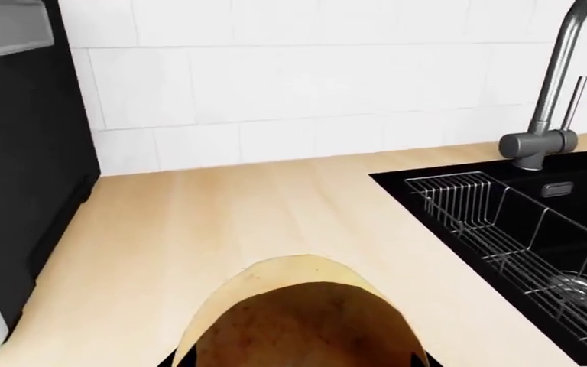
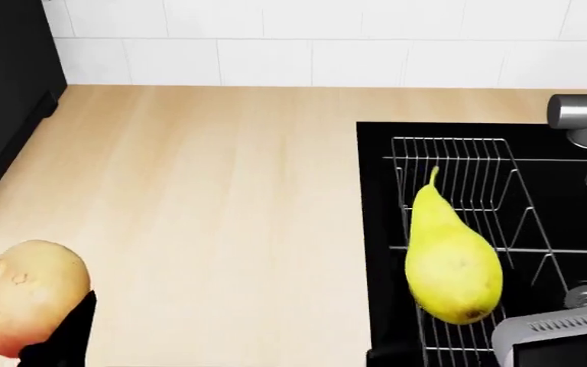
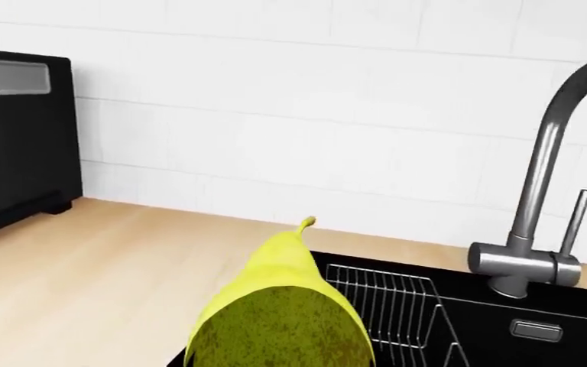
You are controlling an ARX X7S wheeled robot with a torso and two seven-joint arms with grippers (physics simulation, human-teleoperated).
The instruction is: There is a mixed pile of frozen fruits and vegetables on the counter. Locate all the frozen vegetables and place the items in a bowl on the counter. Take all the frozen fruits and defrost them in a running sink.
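White tile runs behind the beige counter (image 2: 222, 199), with the black sink (image 2: 579, 206) on my right and a dark appliance (image 2: 3, 84) far left. My right gripper (image 2: 553, 340) has the yellow pear (image 2: 452, 260) clamped, stem pointing away, hanging over the wire rack (image 2: 457, 164) in the basin. My left gripper (image 2: 54, 332) is squeezing a roundish tan fruit (image 2: 24, 306) over the near-left counter.
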